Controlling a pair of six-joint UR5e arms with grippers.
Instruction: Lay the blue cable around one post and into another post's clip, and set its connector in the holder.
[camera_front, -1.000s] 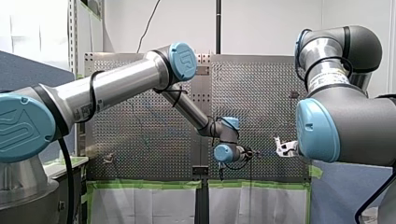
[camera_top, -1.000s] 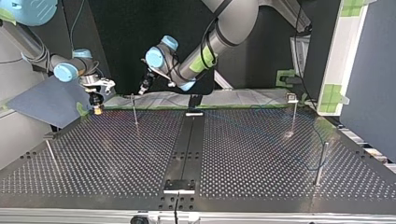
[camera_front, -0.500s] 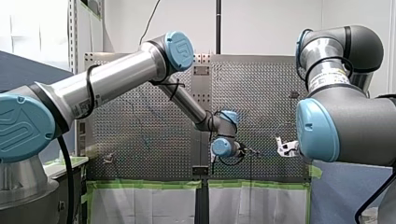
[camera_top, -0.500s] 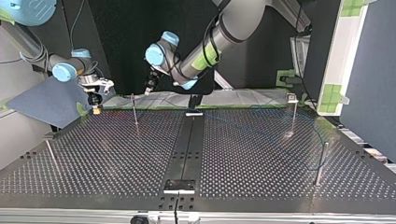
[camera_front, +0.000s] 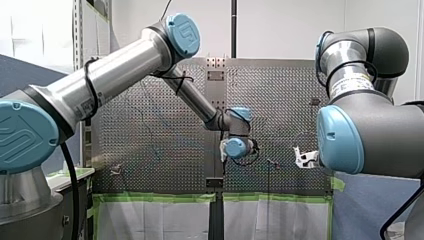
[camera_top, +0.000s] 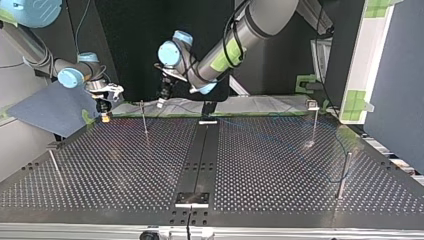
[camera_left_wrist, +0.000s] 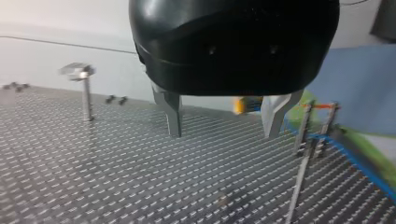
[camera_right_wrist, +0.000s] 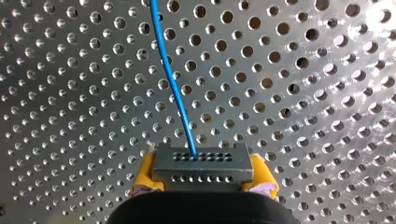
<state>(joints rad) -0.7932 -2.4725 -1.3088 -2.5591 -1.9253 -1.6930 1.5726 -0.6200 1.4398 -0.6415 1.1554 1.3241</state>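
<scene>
Right hand (camera_right_wrist: 201, 176) is pinching the connector (camera_right_wrist: 201, 161) between yellow pads (camera_right_wrist: 144, 171), hanging over the bench (camera_right_wrist: 317, 84). Blue cable (camera_right_wrist: 170, 74) is leaving the connector's face and running off across the holes. Top view: this hand is hanging low at the bench's far edge, on the view's left. Left hand (camera_left_wrist: 224, 122) is hanging above the bench with metal fingers (camera_left_wrist: 173, 116) spread wide, nothing between them. Beside one finger the cable is passing a forked post (camera_left_wrist: 304, 135); touching or not, cannot tell. A capped post (camera_left_wrist: 85, 88) is standing well off on the other side.
</scene>
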